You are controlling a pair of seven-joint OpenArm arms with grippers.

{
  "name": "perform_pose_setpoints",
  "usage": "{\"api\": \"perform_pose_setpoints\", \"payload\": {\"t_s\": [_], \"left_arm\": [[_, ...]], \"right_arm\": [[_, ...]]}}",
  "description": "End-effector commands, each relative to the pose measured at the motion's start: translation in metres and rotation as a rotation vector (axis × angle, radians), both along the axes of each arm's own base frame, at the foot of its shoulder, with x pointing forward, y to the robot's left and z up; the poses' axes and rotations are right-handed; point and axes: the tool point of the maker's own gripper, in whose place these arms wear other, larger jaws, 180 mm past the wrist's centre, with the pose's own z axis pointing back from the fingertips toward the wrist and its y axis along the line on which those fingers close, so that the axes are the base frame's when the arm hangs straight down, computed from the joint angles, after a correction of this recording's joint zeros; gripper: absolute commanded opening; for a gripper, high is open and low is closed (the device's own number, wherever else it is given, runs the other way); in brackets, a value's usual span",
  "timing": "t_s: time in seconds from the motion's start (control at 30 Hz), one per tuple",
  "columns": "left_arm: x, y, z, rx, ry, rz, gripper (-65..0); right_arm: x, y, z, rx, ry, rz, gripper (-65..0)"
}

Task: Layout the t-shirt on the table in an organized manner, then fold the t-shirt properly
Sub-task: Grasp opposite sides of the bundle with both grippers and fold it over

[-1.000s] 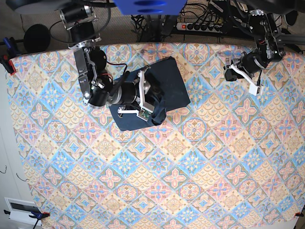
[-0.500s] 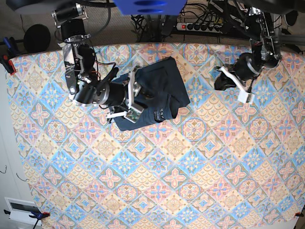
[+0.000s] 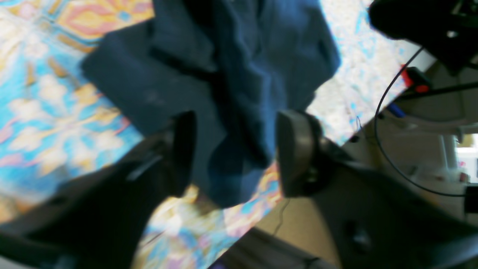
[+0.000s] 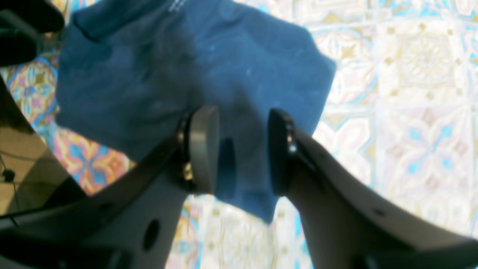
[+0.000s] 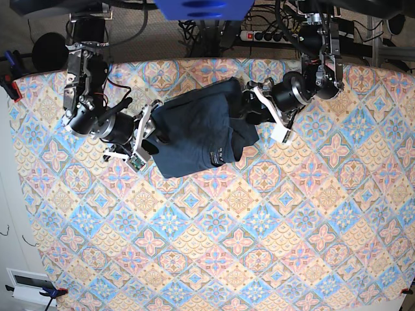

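Navy cotton, the t-shirt (image 5: 198,133) lies bunched near the table's (image 5: 259,259) far edge. Our right end effector (image 4: 239,149) hovers part open near its edge; our left end effector (image 3: 233,149) straddles cloth, spread. Uneven pulling could bunch it further.

We looked straight down from overhead in the base view, taking in the whole table (image 5: 214,246) and both arms. Each wrist camera sat close behind its own fingers, facing along them at the cloth from very near. All three views shared the t-shirt (image 5: 194,133) (image 3: 231,74) (image 4: 186,71).
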Motion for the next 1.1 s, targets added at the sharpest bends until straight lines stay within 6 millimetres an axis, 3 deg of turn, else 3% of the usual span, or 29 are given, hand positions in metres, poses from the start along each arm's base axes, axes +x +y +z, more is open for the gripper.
{"api": "perform_pose_setpoints", "payload": {"t_s": [0.0, 0.2, 0.37, 0.5, 0.57, 0.7, 0.73, 0.93, 1.07], "left_arm": [[0.004, -0.007, 0.013, -0.036, -0.043, -0.011, -25.0], [0.009, -0.014, 0.007, -0.055, -0.025, -0.009, -23.7], [0.016, -0.014, -0.016, -0.079, 0.050, 0.011, -24.1], [0.019, -0.030, -0.024, -0.097, 0.070, -0.021, -25.1], [0.018, -0.041, -0.028, -0.110, 0.079, -0.045, -31.6], [0.015, -0.062, -0.026, -0.134, 0.069, -0.093, -62.4], [0.014, -0.065, -0.024, -0.135, 0.064, -0.104, -65.0], [0.003, -0.068, 0.002, -0.192, 0.017, -0.123, -65.0], [-0.012, -0.053, 0.002, -0.183, 0.027, -0.128, -65.0]], "right_arm": [[0.008, 0.003, 0.016, 0.030, -0.053, 0.007, -43.6], [0.008, 0.005, 0.016, 0.030, -0.055, 0.013, -43.6], [0.010, 0.004, 0.018, 0.030, -0.059, 0.008, -43.6], [0.010, 0.004, 0.018, 0.030, -0.059, 0.008, -43.6], [0.010, 0.004, 0.018, 0.030, -0.059, 0.008, -43.6], [0.010, 0.003, 0.018, 0.030, -0.060, 0.007, -43.6], [0.010, 0.003, 0.018, 0.030, -0.060, 0.007, -43.6], [0.010, -0.001, 0.017, 0.017, -0.062, 0.008, -43.6], [0.010, -0.001, 0.017, 0.017, -0.061, 0.008, -43.6]]}}
